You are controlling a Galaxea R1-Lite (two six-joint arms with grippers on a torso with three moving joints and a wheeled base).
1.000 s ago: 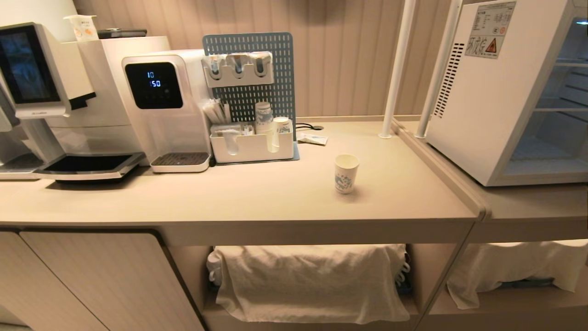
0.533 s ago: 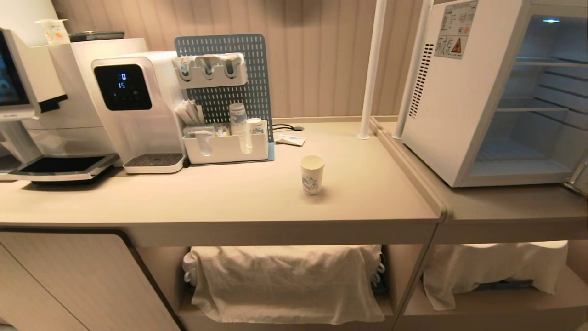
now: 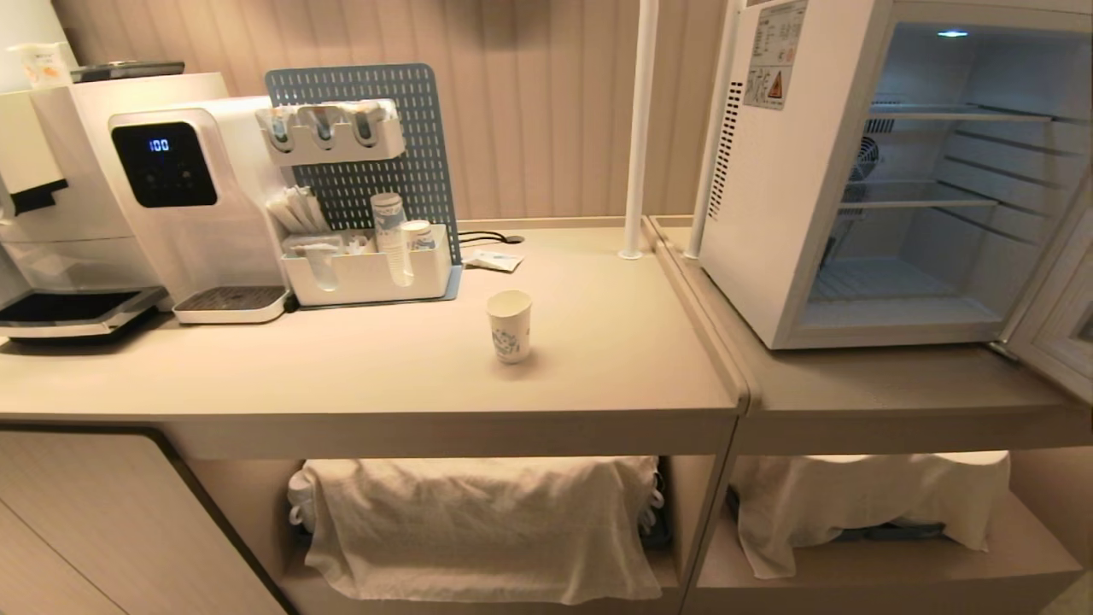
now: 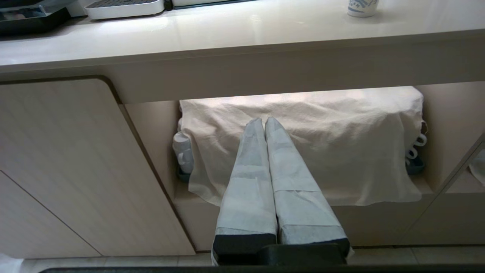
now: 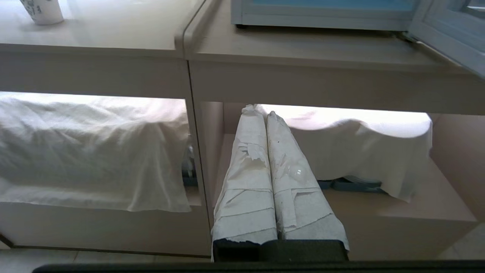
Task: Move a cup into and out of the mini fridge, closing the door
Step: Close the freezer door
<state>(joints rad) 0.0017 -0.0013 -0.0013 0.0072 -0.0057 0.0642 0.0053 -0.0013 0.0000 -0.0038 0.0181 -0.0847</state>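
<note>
Paper-wrapped fingers of my left pincer (image 4: pixel 264 123) pressed together, holding nothing, low before cloth-draped shelf (image 4: pixel 303 151) under bench. My right pincer (image 5: pixel 261 112) same: fingers together, empty, before other draped shelf (image 5: pixel 360 151). Up on bench (image 3: pixel 359 376), cup (image 3: pixel 510 326) upright, alone, nearer right edge, well in from front edge. Mini fridge (image 3: pixel 768 213) on adjoining bench section at right, door (image 3: pixel 1059 325) swung open, wire shelves bare.
</note>
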